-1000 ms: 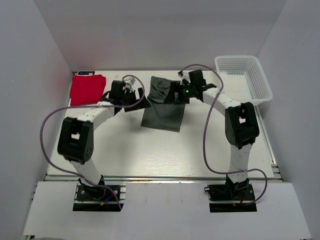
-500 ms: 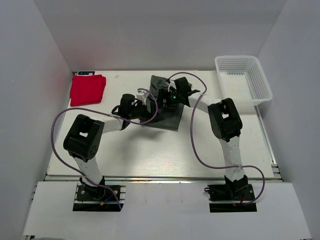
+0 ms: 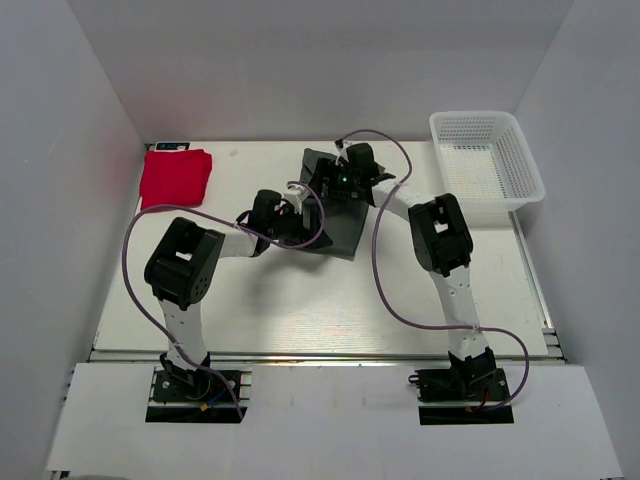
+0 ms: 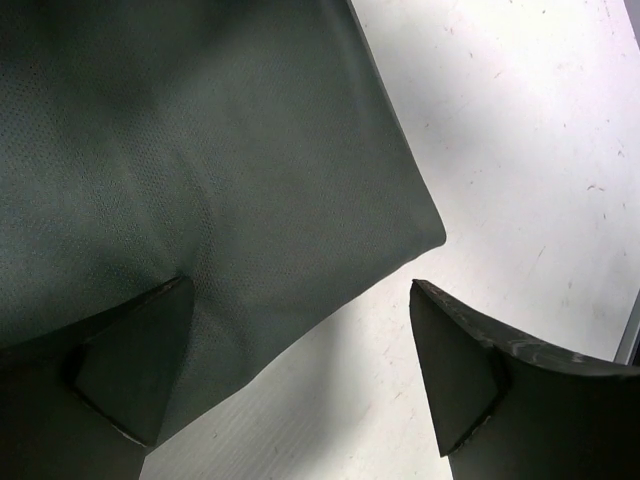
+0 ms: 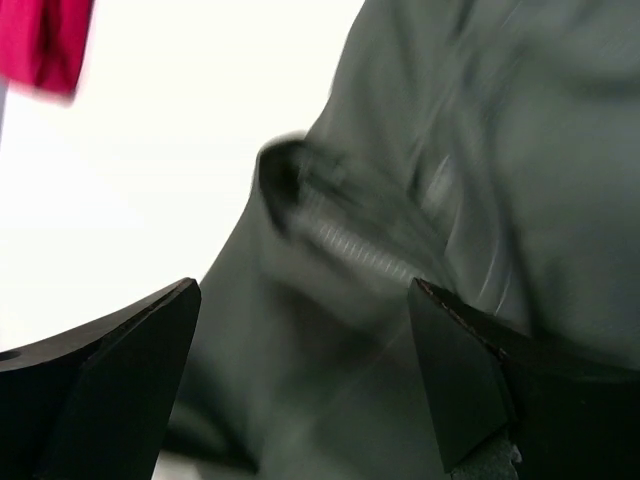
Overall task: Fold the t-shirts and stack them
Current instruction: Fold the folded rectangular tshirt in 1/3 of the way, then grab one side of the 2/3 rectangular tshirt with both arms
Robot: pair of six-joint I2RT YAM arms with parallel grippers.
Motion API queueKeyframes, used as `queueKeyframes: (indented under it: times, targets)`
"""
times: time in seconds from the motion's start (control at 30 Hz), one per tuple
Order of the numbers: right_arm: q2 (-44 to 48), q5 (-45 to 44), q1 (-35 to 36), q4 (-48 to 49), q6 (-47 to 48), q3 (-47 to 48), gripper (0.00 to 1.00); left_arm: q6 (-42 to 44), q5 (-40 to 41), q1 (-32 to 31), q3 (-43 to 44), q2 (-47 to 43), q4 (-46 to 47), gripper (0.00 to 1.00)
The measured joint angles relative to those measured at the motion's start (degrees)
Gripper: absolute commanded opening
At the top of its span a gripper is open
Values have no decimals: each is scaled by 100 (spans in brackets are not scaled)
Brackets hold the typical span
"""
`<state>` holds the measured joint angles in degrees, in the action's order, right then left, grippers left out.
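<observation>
The dark grey-green t-shirt (image 3: 340, 225) lies partly folded at the table's middle back. It covers much of the left wrist view (image 4: 200, 170) and the right wrist view (image 5: 480, 200). The folded red t-shirt (image 3: 175, 178) lies at the back left; a corner of it shows in the right wrist view (image 5: 40, 45). My left gripper (image 3: 308, 212) is open just above the dark shirt's near left edge (image 4: 300, 370). My right gripper (image 3: 332, 182) is open over the shirt's far part (image 5: 300, 380). Neither holds cloth.
A white mesh basket (image 3: 487, 160) stands at the back right. White walls close the table on three sides. Purple cables loop from both arms over the table.
Both arms have swung inward onto the dark shirt. The left gripper moved right to its near left edge, the right gripper moved left over its far part.
</observation>
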<state>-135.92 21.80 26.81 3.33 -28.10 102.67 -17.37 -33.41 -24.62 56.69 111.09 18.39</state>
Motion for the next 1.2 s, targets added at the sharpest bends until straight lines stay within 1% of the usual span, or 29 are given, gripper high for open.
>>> queueKeyframes:
  times: [0.23, 0.33, 0.4, 0.5, 0.57, 0.63, 0.77, 0.87, 0.93, 1.03, 1.13, 1.17, 1.2]
  targets:
    - [-153, -1213, -210, 181, 151, 841, 90, 168, -2, -28, -118, -107, -39, 100]
    - [-131, -1416, -310, 227, 367, 1134, 90, 192, 0, -50, -179, -221, -177, 100]
    - [37, -1429, -367, 186, 529, 1003, 90, 192, 11, -74, -190, -334, -374, 100]
    - [730, -1368, -374, -2, 763, 79, 90, 181, 66, -116, -190, -645, -769, 100]
    - [1421, -1298, -348, -118, 844, -782, 90, 153, 201, -144, -179, -977, -1054, 100]
    - [2135, -1207, -317, -214, 870, -1580, 90, 70, 505, -151, -138, -1370, -1405, 100]
    - [3600, -964, -267, -299, 809, -3182, 90, -197, 1405, -87, -131, -2210, -2085, 100]
    - [4382, -691, -269, -387, 654, -4140, 90, -372, 2166, -11, -236, -2568, -2457, 100]
    - [4647, -439, -269, -439, 474, -4719, 90, -461, 2498, 57, -289, -2551, -2671, 100]
    - [4590, -304, -271, -586, 282, -5075, 90, -533, 2855, 125, -293, -2280, -2975, 100]
    - [4387, -179, -269, -640, 22, -5202, 90, -577, 3003, 195, -297, -1902, -3091, 94]
    - [4301, -136, -269, -579, -57, -5202, 89, -588, 3018, 219, -297, -1757, -3097, 92]
    - [4210, -66, -269, -485, -166, -5202, 89, -590, 3021, 236, -297, -1637, -3095, 85]
